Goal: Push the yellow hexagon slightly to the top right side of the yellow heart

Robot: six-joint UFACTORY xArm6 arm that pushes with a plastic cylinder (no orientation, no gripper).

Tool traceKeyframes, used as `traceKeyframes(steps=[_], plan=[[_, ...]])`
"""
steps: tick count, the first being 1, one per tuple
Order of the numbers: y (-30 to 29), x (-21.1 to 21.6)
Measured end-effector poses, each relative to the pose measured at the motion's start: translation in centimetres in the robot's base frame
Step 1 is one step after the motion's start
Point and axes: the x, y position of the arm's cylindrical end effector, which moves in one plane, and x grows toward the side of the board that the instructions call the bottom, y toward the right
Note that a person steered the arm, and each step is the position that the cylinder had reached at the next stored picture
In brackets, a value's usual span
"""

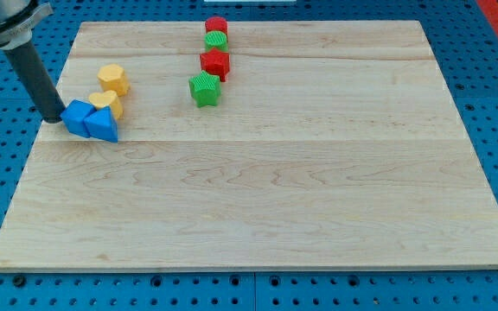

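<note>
Camera view: my tip (55, 118) rests at the wooden bench's (258, 207) left edge, touching a blue plastic cube (76, 117); this rod has no jaws to open or close. Just right sit a blue triangular block (104, 126), the yellow plastic heart (108, 103) and, above it, the yellow plastic hexagon (113, 79). Nudging the hexagon rightward probably means circling clear of both blues first. Further right: two red blocks (215, 62), two green ones (204, 88).

A straight dark rod (37, 73) under a metallic collar (7, 22).
</note>
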Motion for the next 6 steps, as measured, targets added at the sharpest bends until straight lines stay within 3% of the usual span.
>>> traceKeyframes(steps=[1,3,6], plan=[[-1.2,-5.0],[10.6,-9.3],[16.3,-7.8]])
